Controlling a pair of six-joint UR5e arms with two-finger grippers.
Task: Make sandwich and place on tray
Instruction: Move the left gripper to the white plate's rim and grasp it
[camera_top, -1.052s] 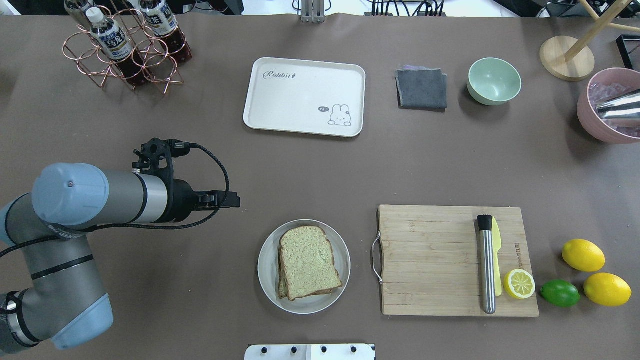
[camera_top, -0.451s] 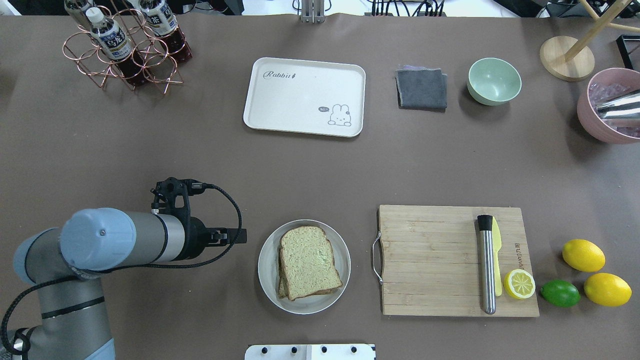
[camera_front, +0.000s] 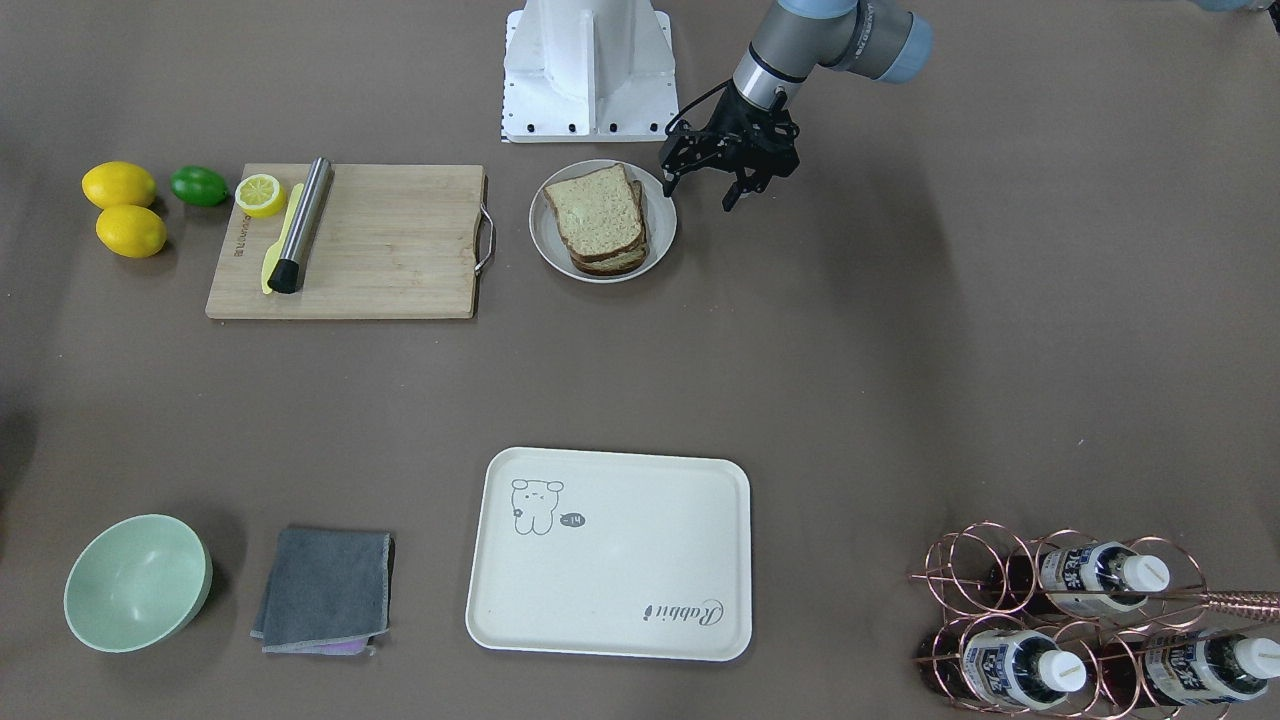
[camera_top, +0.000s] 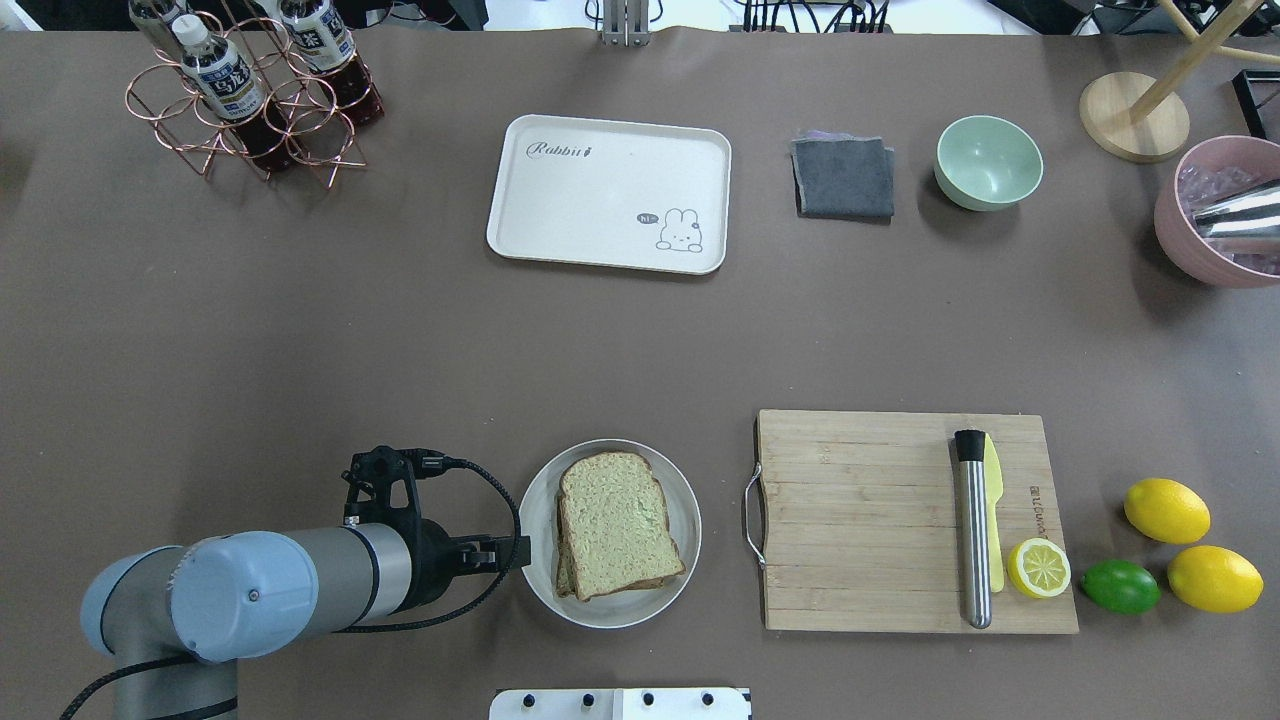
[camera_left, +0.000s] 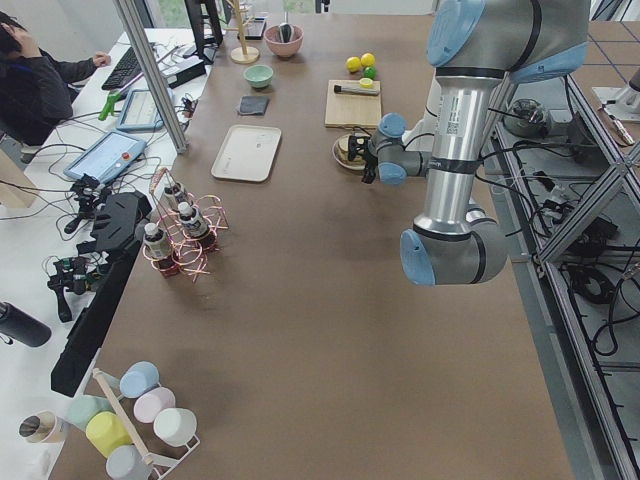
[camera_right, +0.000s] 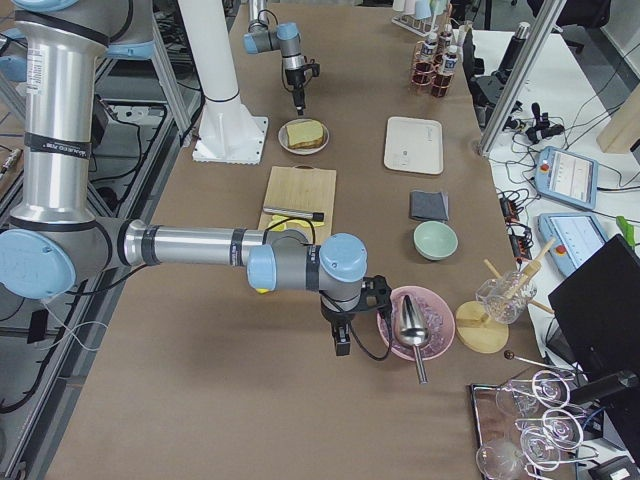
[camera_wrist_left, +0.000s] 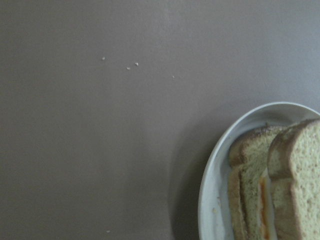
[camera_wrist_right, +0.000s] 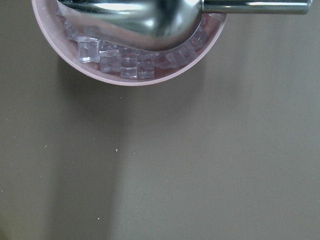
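Left gripper (camera_front: 699, 192): jaws spread wide with nothing between them; it hangs over bare table just beside the plate's rim, on the robot's left side of it.
Right gripper (camera_right: 341, 342): seen only from the table's end, next to the pink bowl (camera_right: 415, 322); it is wide open.
Sandwich (camera_top: 612, 521): two speckled brown-crusted slices stacked slightly askew on the round white plate (camera_top: 531, 520); the left wrist view shows an orange and white strip of egg (camera_wrist_left: 265, 207) between them.
Tray (camera_top: 560, 210): cream-white, with "Rabbit" script and a small cartoon animal, on the far side of the table, well apart from the plate.
Cutting board (camera_top: 860, 520): wooden, just to the right of the plate, carrying a steel rod with a black end (camera_top: 972, 530), a yellow knife (camera_top: 993, 500) and a half lemon (camera_top: 1038, 567).
Pink bowl's contents: ice cubes (camera_wrist_right: 129, 62) and a metal scoop (camera_wrist_right: 145, 17).
Beside the tray: a folded grey cloth (camera_top: 843, 177) and a pale green bowl (camera_top: 988, 162).
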